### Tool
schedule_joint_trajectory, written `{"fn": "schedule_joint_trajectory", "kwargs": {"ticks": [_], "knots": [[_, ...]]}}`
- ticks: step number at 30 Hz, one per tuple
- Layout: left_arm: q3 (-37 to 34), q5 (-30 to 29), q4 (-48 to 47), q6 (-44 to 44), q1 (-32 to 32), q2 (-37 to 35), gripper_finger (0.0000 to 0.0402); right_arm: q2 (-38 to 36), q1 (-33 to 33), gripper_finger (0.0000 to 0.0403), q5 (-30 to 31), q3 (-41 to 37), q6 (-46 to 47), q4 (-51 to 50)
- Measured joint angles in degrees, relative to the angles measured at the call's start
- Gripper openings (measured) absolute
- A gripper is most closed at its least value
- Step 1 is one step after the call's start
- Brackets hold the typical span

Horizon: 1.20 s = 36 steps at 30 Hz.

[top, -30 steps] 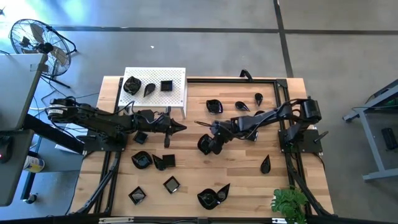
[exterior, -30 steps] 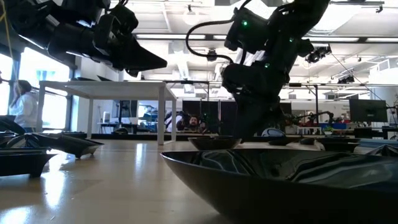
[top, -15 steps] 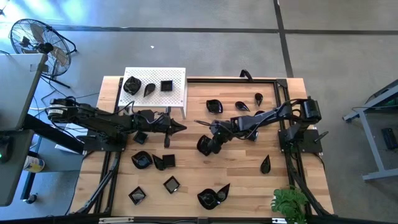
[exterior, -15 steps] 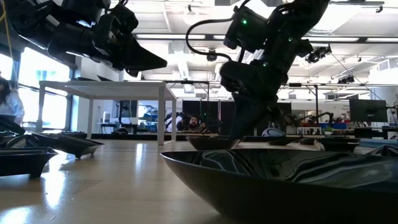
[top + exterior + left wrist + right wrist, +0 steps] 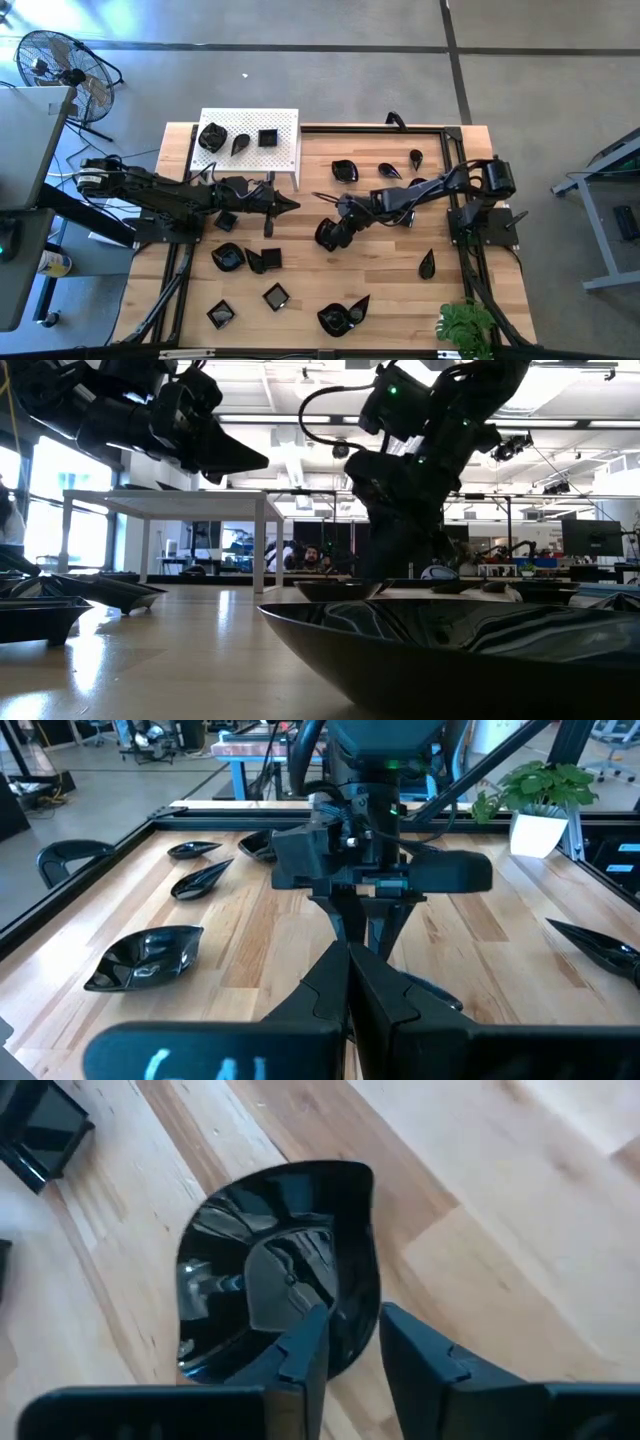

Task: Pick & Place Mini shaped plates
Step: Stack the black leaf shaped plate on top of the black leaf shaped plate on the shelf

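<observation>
Right gripper (image 5: 330,233): low over mid-table, at the rim of a wavy round plate (image 5: 275,1285). In the right wrist view one finger sits inside the rim and the other outside it, a narrow gap between them. Whether they pinch the rim I cannot tell.
Wavy plate: on the wood at table centre, level, under the right gripper.
Left gripper (image 5: 288,204): held above the table just in front of the stand, pointing toward the right arm; fingers (image 5: 330,982) pressed together, nothing between them.
Stand (image 5: 286,126): white, perforated, at the far left of the table. Three black plates on it: a round wavy one (image 5: 211,137), a leaf (image 5: 240,144), a square (image 5: 267,138).
Far-right group: a wavy plate (image 5: 345,170) and two teardrops (image 5: 389,171) (image 5: 415,156) near the far edge.
Near-left group: a wavy plate (image 5: 227,257), a square (image 5: 267,259) beside it, two more squares (image 5: 276,296) (image 5: 220,314) nearer the front.
Front centre: a large wavy plate (image 5: 340,316) at the near edge.
Right side: a lone teardrop (image 5: 427,263), well apart from the rest.
Plant (image 5: 465,328): near right corner.
Fan (image 5: 60,62): on the floor beyond the left far corner.
</observation>
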Motion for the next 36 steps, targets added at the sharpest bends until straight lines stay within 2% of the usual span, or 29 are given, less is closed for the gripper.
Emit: {"fn": "schedule_joint_trajectory", "kwargs": {"ticks": [11, 20, 26, 31, 36], "knots": [[0.0, 0.0, 0.1, -1.7, 0.0, 0.0, 0.0001, 2.1, 0.5, 0.0019, 0.4, 0.0, 1.1, 2.9], [0.0, -0.6, 0.0, -7.9, 0.0, 0.0, 0.0001, 0.4, 0.5, 0.0003, 6.3, 0.0, -0.9, 4.0], [0.0, -1.2, 1.5, -16.9, 0.0, 0.0, 0.0001, -3.9, 0.5, 0.0002, 16.0, 0.0, -4.1, 4.5], [0.8, -7.2, 2.2, -28.8, 0.0, 0.0, 0.0001, -6.5, 0.5, 0.0002, 27.0, 0.0, -5.5, 5.3], [4.1, -7.9, -2.7, -34.9, 0.0, 0.0, 0.0035, -7.1, 1.0, 0.0002, 35.9, 0.0, -7.5, 8.6]]}}
